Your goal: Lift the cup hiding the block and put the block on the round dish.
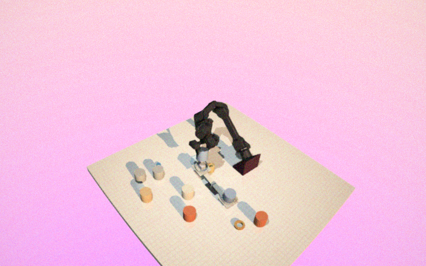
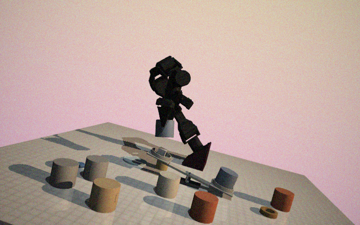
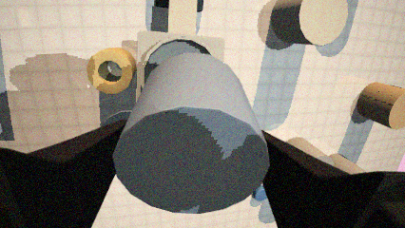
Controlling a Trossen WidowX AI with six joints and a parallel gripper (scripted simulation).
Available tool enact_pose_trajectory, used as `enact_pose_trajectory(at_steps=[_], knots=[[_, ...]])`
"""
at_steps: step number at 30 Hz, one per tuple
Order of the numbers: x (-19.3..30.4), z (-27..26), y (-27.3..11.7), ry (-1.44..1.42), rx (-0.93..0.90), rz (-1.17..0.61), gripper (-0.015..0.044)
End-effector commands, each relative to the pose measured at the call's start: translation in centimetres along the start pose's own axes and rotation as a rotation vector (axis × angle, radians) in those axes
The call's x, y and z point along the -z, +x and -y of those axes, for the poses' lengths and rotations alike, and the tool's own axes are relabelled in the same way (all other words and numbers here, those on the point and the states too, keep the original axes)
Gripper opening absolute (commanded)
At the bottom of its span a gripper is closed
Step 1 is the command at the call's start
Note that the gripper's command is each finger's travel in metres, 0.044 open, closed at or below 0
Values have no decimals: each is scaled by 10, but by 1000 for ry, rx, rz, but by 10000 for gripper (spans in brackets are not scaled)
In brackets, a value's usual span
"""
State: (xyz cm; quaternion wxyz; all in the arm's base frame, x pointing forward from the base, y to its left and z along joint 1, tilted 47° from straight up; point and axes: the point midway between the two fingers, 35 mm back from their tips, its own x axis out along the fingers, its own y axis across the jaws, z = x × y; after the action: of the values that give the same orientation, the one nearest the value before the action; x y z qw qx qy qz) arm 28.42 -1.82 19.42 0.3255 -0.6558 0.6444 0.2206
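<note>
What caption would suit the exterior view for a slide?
The end effector holds one grey cup high above the tilted balance, while the other cup stands on the lowered end.

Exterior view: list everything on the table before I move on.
cups: two, grey-blue; held cup above raised pan, other cup on lowered pan
balance: one, pale, tilted
block: one, grey, apparently on raised pan
dish: one, pale blue, beside raised pan
cylinders: four beige-tan, left; two orange, front
rings: two, yellow; near raised pan, front right
arm: black, dark red base; gripper shut on held cup
</note>
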Motion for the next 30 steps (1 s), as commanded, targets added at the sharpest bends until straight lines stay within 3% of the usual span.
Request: enact_pose_trajectory(at_steps=[1,30], knots=[[0,1,-6,6,11,8,0],[0,0,-1,0,2,1,0]])
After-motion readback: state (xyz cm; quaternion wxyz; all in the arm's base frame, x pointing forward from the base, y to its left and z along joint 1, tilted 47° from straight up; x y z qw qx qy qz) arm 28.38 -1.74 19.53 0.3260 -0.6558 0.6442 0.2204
